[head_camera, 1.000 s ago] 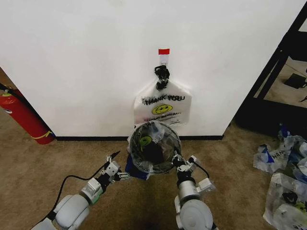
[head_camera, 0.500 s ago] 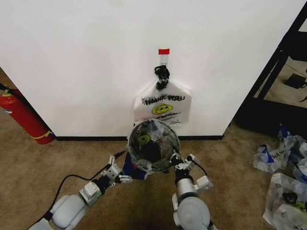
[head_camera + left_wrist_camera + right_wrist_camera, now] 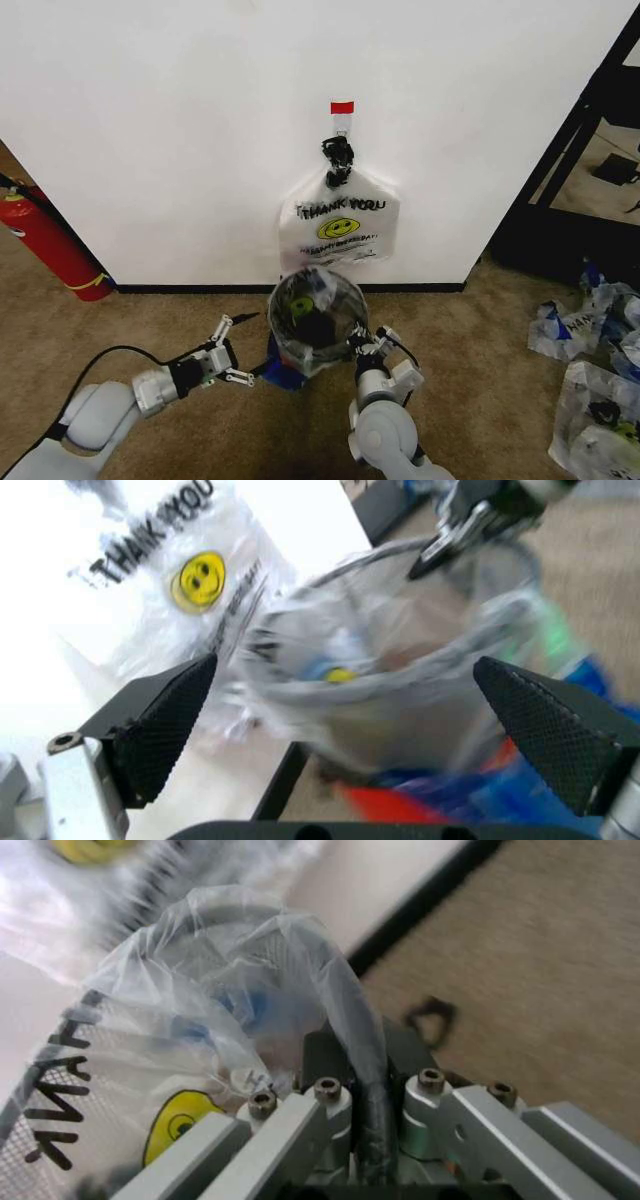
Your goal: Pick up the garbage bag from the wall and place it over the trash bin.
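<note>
The trash bin (image 3: pixel 318 322), black wire mesh, is held up off the carpet before the wall (image 3: pixel 180 130). The see-through garbage bag (image 3: pixel 300 303) with its yellow smiley lines the bin and drapes over the rim, and a blue patch hangs at the bin's foot. My right gripper (image 3: pixel 360 345) is at the bin's near right rim. In the right wrist view the right gripper (image 3: pixel 355 1065) is shut on the bag (image 3: pixel 200 1012) and the rim wire. My left gripper (image 3: pixel 226 356) is open, left of the bin and clear of it. The left wrist view has its fingers (image 3: pixel 160 720) spread wide before the bag-covered bin (image 3: pixel 400 690).
A whitish bundle of same-print bags (image 3: pixel 338 225) hangs from the wall hook under a red tape strip (image 3: pixel 342 107). A red fire extinguisher (image 3: pixel 45 240) stands far left. A heap of plastic bags (image 3: pixel 595 380) lies right, by a black shelf frame (image 3: pixel 570 150).
My left arm has swung out to the left and its open gripper has drawn away from the bin. The right gripper stays shut at the rim, slightly nearer to me.
</note>
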